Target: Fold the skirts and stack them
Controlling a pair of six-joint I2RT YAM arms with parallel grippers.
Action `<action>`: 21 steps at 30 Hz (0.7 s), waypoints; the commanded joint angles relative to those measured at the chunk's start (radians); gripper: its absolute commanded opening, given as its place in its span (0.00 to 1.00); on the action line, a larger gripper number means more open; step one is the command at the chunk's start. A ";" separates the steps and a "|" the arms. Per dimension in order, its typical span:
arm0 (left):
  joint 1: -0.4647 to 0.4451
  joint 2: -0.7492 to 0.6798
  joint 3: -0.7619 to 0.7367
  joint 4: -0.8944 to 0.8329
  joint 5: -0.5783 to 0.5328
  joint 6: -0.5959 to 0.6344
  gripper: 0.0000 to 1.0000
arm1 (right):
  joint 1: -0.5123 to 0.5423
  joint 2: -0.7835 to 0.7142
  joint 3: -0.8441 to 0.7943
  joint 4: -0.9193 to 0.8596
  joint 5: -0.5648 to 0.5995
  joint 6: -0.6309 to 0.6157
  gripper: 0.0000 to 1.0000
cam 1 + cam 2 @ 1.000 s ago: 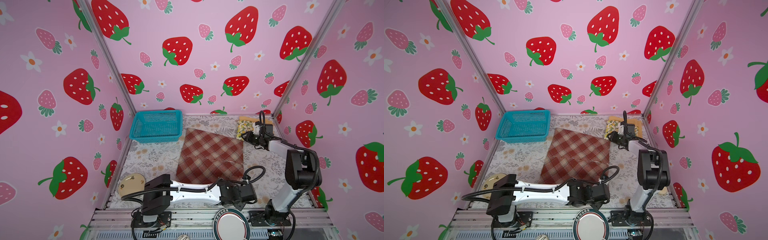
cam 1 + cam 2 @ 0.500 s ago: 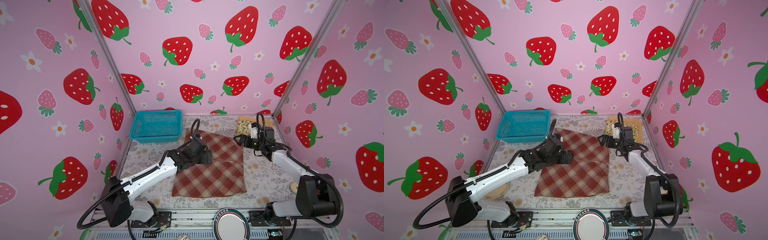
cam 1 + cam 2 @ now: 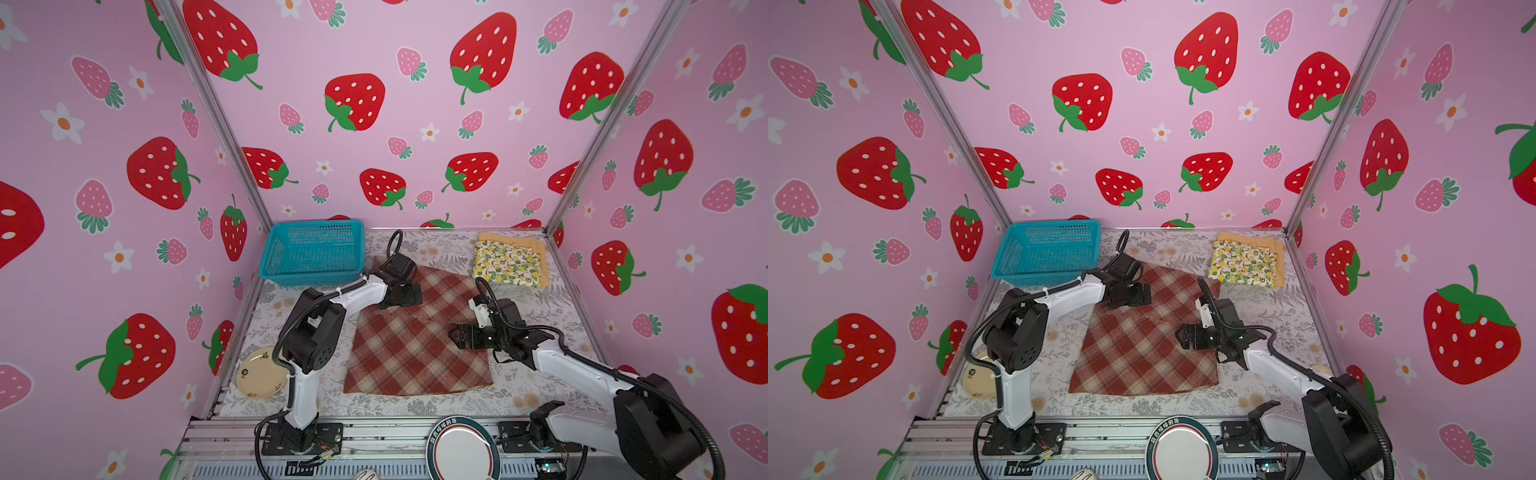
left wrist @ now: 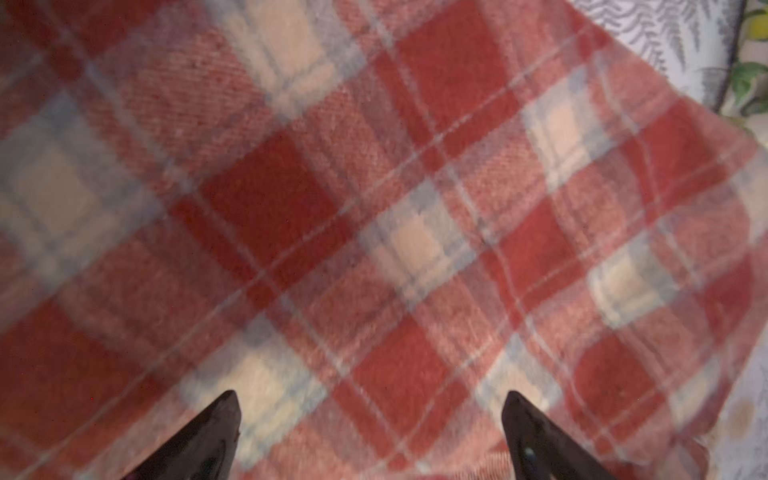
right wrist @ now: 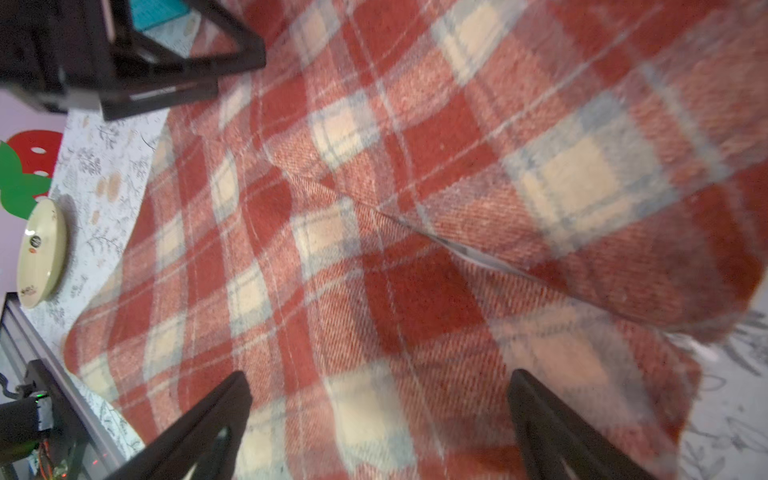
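The red-brown and cream plaid skirt [image 3: 415, 353] [image 3: 1142, 353] lies mid-table, its far part folded over the near part along a seam [image 5: 457, 249]. My left gripper [image 3: 405, 298] [image 3: 1133, 296] hovers open over its far left part, and plaid fills the gap between the fingertips [image 4: 370, 411]. Over the skirt's right edge my right gripper [image 3: 453, 334] [image 3: 1181, 336] is open too, holding nothing [image 5: 380, 390]. At the far right corner the folded lemon-print skirt [image 3: 507, 264] [image 3: 1244, 264] rests on the mustard-yellow skirt [image 3: 511, 239] [image 3: 1246, 237].
A teal mesh basket [image 3: 316, 253] [image 3: 1050, 249] stands at the far left, just behind the left gripper. A cream plate [image 3: 259, 374] [image 3: 978, 378] [image 5: 41, 253] lies at the near left by the left arm's base. Pink strawberry walls close three sides.
My left gripper has gone from the table's front edge to the plaid skirt's far left part. The right gripper has come from beside the lemon-print skirt down to the plaid's right edge.
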 commanded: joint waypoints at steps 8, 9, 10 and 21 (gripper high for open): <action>0.062 0.216 0.242 -0.135 0.016 0.025 0.99 | 0.090 0.069 -0.063 0.093 0.050 0.114 1.00; 0.066 0.237 0.272 -0.146 0.021 0.032 0.99 | 0.099 0.085 -0.053 0.100 0.051 0.120 1.00; 0.068 0.259 0.306 -0.160 0.025 0.035 0.99 | 0.108 0.104 -0.042 0.107 0.055 0.129 1.00; 0.094 0.509 0.813 -0.373 0.145 0.070 0.99 | 0.252 0.264 0.069 0.175 0.088 0.218 1.00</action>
